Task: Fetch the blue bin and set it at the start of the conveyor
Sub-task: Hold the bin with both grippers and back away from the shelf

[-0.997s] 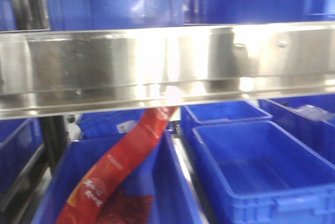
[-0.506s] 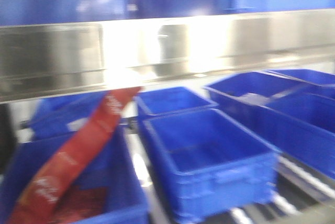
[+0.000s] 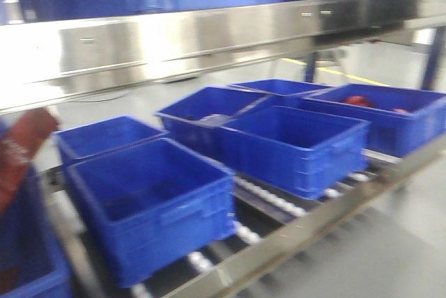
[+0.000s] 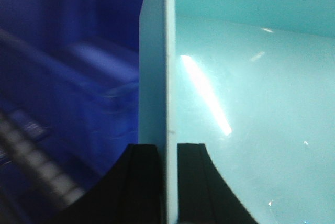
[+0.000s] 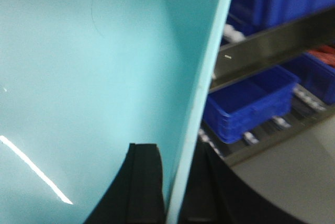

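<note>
Left hand [image 4: 167, 149] matte black, smooth, flaring outward; right hand [image 5: 179, 149] likewise.

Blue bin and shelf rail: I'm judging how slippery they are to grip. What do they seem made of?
The blue bin looks like smooth, glossy turquoise plastic: sharp light streaks glint off its wall. The shelf rail is probably stainless steel with a shiny finish: it is silvery, with broad, blurred reflections.

Roller shelf [image 3: 273, 201], several dark blue crates [image 3: 153, 200] resting on its rollers, steel rail [image 3: 174, 44] overhead
</note>
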Robot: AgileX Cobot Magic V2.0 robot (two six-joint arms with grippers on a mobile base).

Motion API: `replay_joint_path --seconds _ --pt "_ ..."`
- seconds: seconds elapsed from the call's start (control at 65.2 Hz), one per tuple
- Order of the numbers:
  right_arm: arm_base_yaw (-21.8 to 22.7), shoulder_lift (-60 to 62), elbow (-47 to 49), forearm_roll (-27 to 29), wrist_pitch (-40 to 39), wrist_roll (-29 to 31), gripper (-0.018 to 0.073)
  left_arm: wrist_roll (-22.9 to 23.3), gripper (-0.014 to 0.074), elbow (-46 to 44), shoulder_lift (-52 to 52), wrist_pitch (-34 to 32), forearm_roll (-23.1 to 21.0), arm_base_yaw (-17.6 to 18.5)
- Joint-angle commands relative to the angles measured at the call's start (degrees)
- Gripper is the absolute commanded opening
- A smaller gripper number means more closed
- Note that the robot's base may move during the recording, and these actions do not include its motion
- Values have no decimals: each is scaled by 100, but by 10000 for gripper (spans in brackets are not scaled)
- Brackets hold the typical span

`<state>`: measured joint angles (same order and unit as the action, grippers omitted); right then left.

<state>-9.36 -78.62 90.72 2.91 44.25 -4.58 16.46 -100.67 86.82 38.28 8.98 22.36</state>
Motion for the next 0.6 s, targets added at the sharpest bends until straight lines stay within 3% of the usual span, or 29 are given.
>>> replay_joint_path --seconds 0.0,0.583 --pt "27 39 49 -72 -272 144 -152 77 -111 -72 -75 -388 -215 23" --pt "27 39 49 -72 -272 144 -152 77 -111 -72 -75 -388 -215 23"
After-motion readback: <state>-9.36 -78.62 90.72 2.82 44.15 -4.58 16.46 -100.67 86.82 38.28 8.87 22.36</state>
